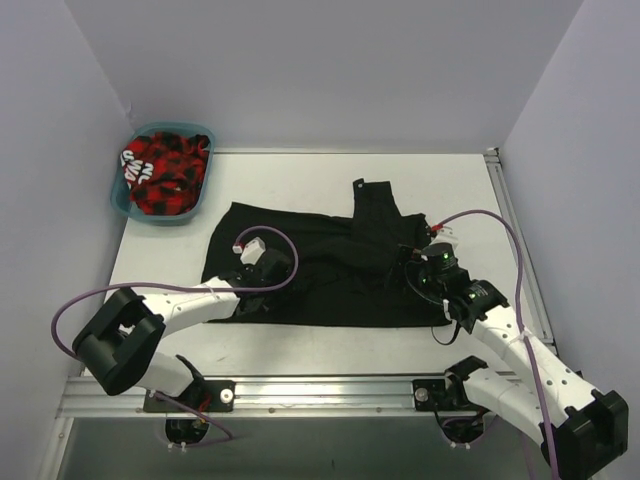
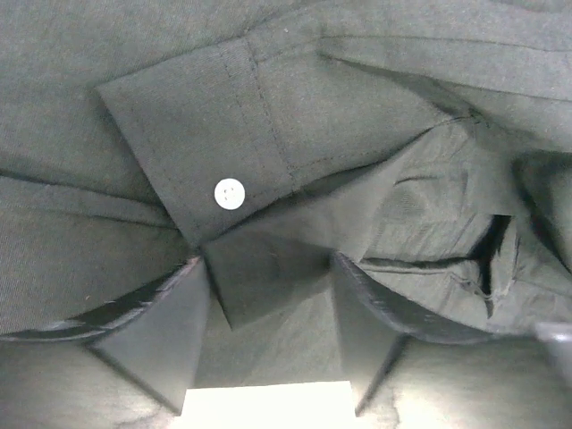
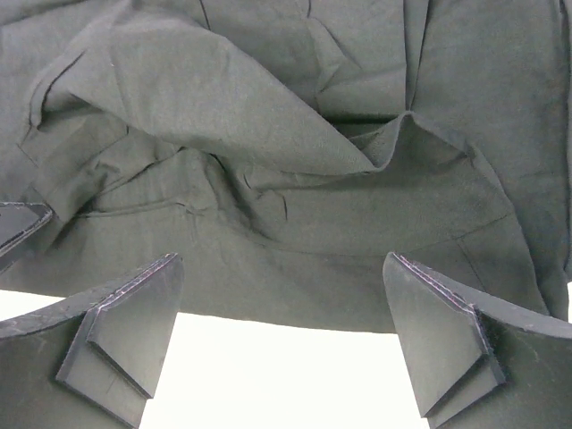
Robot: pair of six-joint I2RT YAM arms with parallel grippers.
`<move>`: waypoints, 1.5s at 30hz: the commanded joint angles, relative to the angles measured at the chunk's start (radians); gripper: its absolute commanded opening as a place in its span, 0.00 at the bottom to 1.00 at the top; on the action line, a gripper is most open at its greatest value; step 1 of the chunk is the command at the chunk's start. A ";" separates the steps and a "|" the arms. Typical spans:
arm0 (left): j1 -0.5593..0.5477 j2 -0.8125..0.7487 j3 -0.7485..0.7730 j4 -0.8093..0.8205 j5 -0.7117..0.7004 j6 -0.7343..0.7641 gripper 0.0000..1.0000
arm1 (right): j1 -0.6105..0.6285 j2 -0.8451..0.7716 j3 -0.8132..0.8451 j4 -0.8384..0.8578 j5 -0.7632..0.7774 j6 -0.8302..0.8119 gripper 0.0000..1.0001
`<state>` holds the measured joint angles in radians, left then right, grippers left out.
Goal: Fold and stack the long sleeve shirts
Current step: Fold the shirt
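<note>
Okay, folding step on the first shirt, nothing stacked yet. Black shirt (image 1: 330, 270) lies spread mid-bench (image 1: 300, 180), mostly flat, with one part sticking out toward the far edge.

Left hand (image 2: 268, 268) is down on the shirt's left half. Its fingers are partly apart with a flap of cloth between them, just below a cuff (image 2: 197, 116). It doesn't look pinched, so no hold yet.

Right hand (image 3: 283, 261) is at the near hem on the right side, fingers wide apart and holding nothing. Bare bench shows under the hem.

Judgement: only the left hand is lining up a grab for a fold so far. Next move calls for each hand to close on a cloth edge, taking one layer and not a bunch, then lift and carry together so the fold lands even.

Counts:
- 1 black shirt on the bench
- 1 teal basket (image 1: 165, 219) at far left
- red-black plaid cloth (image 1: 160, 175) inside it, can't tell if one piece or more
- 2 hands
- 1 white button (image 2: 230, 194) showing on the cuff
</note>
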<state>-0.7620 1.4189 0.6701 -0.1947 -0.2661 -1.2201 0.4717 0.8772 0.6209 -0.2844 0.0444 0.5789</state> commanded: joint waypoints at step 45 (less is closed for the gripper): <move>-0.025 -0.307 0.534 -0.479 0.162 0.472 0.00 | -0.004 -0.115 -0.009 -0.048 0.087 -0.001 0.98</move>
<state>-0.7849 1.1690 1.2518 -0.6338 -0.1642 -0.7738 0.4717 0.7830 0.5816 -0.3138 0.0986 0.5823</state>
